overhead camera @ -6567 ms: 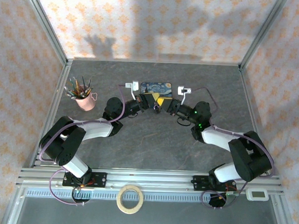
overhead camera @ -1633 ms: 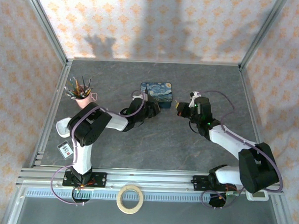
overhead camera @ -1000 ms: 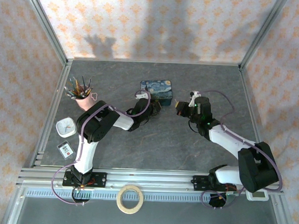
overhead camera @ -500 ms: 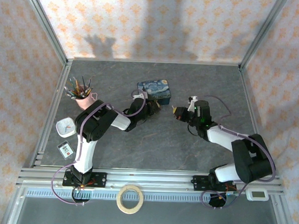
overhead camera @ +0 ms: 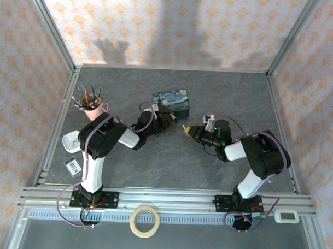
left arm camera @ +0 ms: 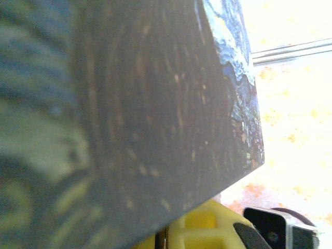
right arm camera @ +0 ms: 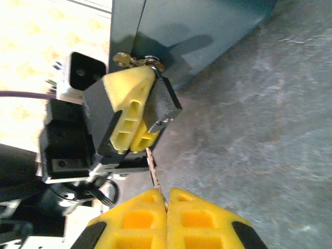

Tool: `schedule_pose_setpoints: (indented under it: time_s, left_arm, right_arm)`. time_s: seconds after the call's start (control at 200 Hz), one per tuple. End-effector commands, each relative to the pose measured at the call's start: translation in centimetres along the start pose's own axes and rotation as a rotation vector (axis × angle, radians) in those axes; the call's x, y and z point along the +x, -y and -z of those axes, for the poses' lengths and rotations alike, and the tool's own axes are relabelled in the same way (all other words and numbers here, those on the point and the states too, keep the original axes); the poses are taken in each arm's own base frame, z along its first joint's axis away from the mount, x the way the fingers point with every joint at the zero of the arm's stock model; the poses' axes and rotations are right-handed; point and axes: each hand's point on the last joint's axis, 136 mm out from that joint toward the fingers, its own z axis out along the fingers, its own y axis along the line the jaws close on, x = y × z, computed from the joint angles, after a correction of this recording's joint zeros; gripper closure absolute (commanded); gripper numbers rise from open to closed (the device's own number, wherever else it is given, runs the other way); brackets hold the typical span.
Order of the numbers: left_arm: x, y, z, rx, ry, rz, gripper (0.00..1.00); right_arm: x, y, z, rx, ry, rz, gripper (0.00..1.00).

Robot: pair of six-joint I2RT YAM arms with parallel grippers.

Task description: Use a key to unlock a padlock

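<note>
Right wrist view gave me the clearest look. The right gripper point(right arm camera: 166, 199) had its yellow fingers pressed together on the key point(right arm camera: 151, 168). The key's thin silvery blade stuck out from between the tips and pointed toward the padlock point(right arm camera: 166, 101) but stopped short of it. The tip was not in the keyhole.

The padlock's dark body was pinched against the yellow pads of the left gripper point(right arm camera: 153, 98), whose jaws were closed on it. It was held just beside the side wall of the blue tin point(right arm camera: 197, 31). I could not tell whether it touched the tin.

In the top external view, the two grippers faced each other across a gap just on the near side of the tin. The left one was close under the tin's near edge. The right one was a little nearer to me and off toward the tin's right. The padlock and key were too small to make out there.

The pink cup point(overhead camera: 96, 112) of pencils point(overhead camera: 86, 96) stood well apart to the tin's left. A white clock point(overhead camera: 72, 140) lay farther left and nearer. A tape roll point(overhead camera: 144, 221) lay far on the near side of the tin, past the arm bases.

In the left wrist view, the tin's painted wall loomed blurred, with a yellow finger point(left arm camera: 202, 228) at the bottom edge.
</note>
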Motion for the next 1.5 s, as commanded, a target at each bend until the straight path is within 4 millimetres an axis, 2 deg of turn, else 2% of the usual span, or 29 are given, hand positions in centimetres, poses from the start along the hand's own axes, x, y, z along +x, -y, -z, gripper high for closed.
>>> schedule_pose_setpoints:
  time_s: [0.0,0.27,0.841,1.041,1.301,1.491]
  left_arm:
    - [-0.9,6.2,1.3,0.214,0.02,0.012,1.0]
    - [-0.9,7.5,2.0,0.292,0.024,0.039,1.0]
    - [0.0,7.8,2.1,0.308,0.008,0.04,1.0]
    - [0.1,7.9,2.0,0.312,0.005,0.04,1.0]
    - [0.7,7.5,2.1,0.304,-0.004,0.041,1.0]
    - [1.0,7.8,2.3,0.318,-0.012,0.044,1.0]
  right_arm:
    - [-0.6,-3.0,0.0,-0.144,0.012,0.011,1.0]
    - [-0.5,-3.6,-0.7,-0.218,-0.001,-0.042,1.0]
    - [-0.6,-3.8,-2.0,-0.238,-0.01,-0.051,1.0]
    - [-0.6,-3.8,-1.9,-0.24,-0.006,-0.054,1.0]
    - [-0.9,-4.7,-1.7,-0.269,0.001,-0.039,1.0]
    - [-1.2,-4.4,-2.0,-0.256,0.015,-0.051,1.0]
